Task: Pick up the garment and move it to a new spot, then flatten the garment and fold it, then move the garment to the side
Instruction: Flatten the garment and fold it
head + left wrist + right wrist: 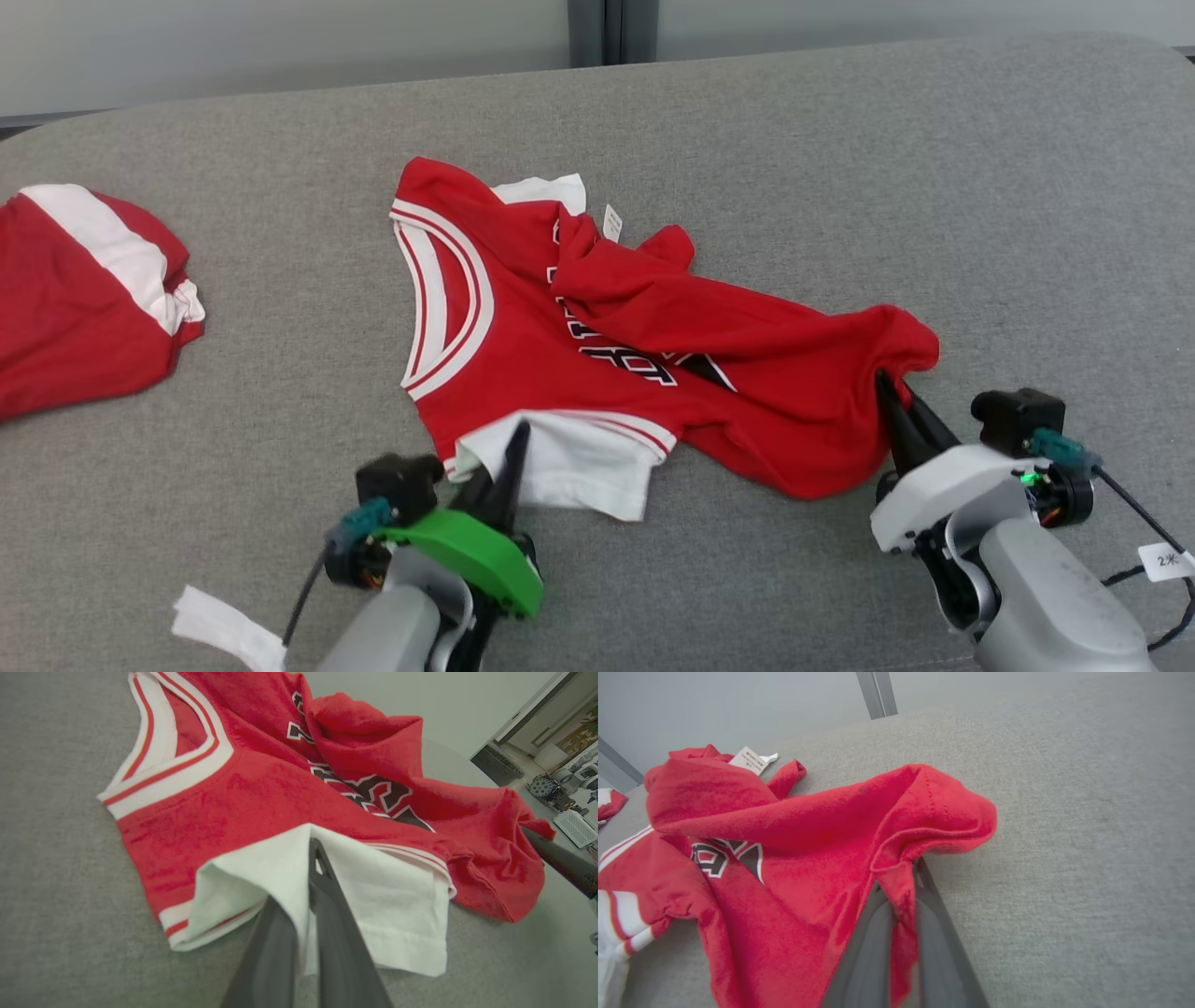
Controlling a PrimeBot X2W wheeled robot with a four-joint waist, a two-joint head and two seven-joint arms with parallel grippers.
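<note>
You had bright, even light with only soft shadows under the garment [597, 327]; your wrist views bowed toward the edges, and their near foreground was blurred.

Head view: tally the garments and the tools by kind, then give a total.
Red-and-white garments: 2, the jersey in the middle and a second garment at the left edge.
Tools: 2, the left tool shut on the jersey's white sleeve and the right tool shut on its red edge.
Total: 4

Red-white jersey [597, 355] crumpled, spread on grey cushion [840, 168].
</note>
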